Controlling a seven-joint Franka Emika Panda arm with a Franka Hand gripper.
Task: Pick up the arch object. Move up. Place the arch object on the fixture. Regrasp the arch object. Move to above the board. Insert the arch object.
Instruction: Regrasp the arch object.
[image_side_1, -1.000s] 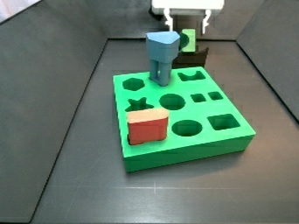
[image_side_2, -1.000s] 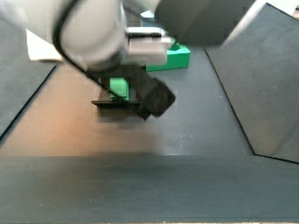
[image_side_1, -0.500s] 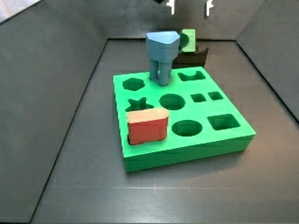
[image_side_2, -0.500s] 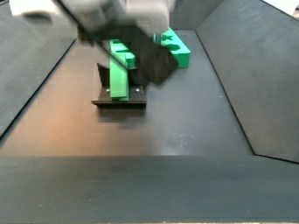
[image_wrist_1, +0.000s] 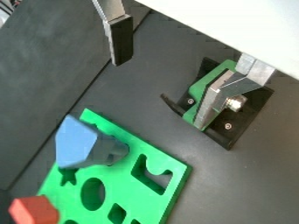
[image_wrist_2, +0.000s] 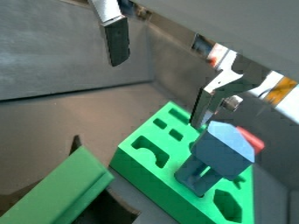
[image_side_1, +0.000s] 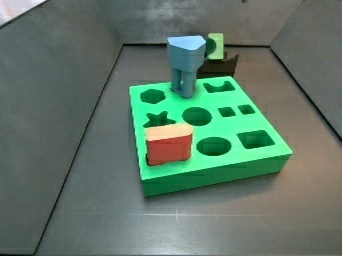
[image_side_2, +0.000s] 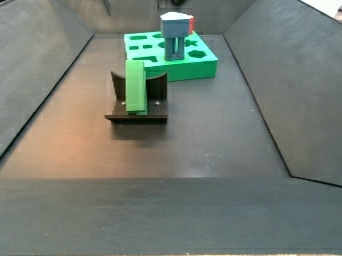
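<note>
Pincer (image_wrist_1: 173, 66) high above the floor, out of both side views; wrist views only. Its fingers (image_wrist_1: 117, 39) spread wide apart, nothing between them: released.

Arch object (image_side_2: 136, 84) stands on the fixture (image_side_2: 136, 112), leaning against its upright; seen in a wrist view as a green slab (image_wrist_1: 205, 87) on the dark bracket (image_wrist_1: 232, 122).

Board (image_side_1: 254, 147) mid-floor, apart from the fixture. Blue peg (image_side_1: 185, 62) upright near its far edge; red-brown cube (image_side_1: 168, 145) on its near left corner.
</note>
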